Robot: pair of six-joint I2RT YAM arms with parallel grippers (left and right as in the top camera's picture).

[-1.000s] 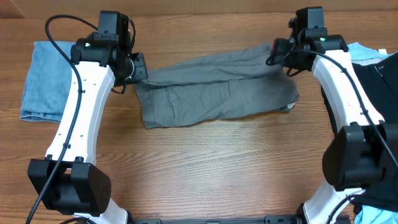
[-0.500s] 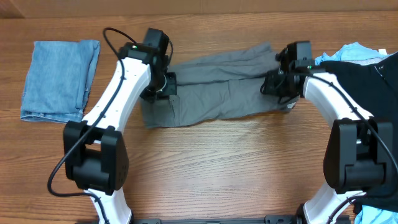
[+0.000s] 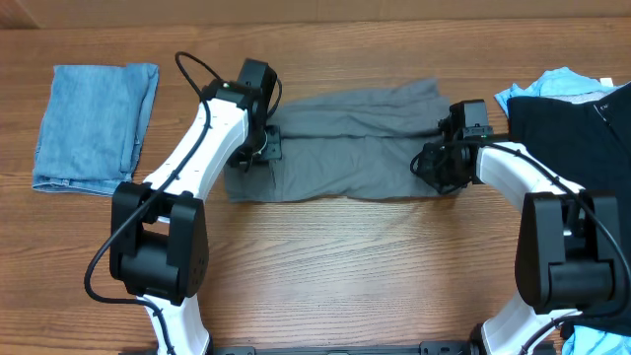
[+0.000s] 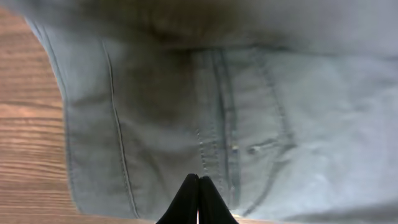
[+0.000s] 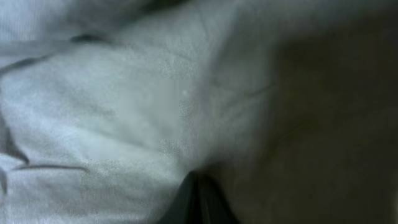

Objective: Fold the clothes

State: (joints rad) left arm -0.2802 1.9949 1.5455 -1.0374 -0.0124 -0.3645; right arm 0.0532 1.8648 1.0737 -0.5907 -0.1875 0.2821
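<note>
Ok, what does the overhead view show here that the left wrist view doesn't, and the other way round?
Only the overhead shows the whole layout: the full length of the shorts, the right gripper at their right end, a denim piece far left, and a black garment beside a light-blue garment at the right edge. Only the left wrist view shows the stitched seams up close and the left gripper with its fingertips closed together. Both show the grey shorts lying on the wooden table.
</note>
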